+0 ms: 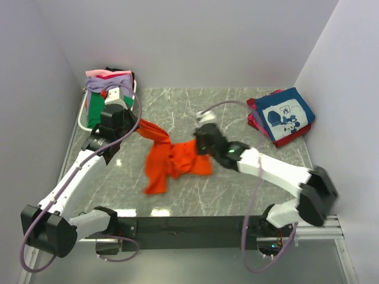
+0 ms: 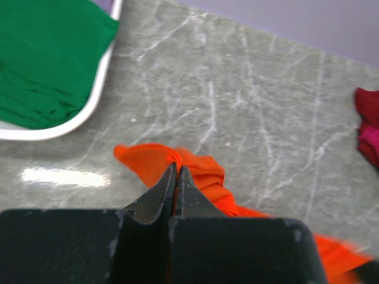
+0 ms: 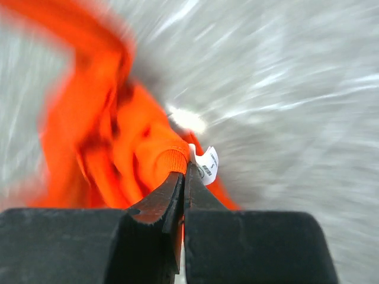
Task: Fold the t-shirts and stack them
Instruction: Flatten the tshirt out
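Top view only: orange t-shirt point(image 1: 174, 163) bunched mid-worktop point(image 1: 249, 183), strung between both arms. Navy printed tee point(image 1: 284, 115) tops a stack back right, white basket point(image 1: 83, 118) back left. Left wrist view: left end effector point(image 2: 176, 167) clenched on an orange fold well above the worktop, green tee point(image 2: 41, 59) lying in the basket. Right wrist view, blurred: right end effector point(image 3: 185, 171) clenched on the shirt's ribbed collar, right beside a white label point(image 3: 207, 164).
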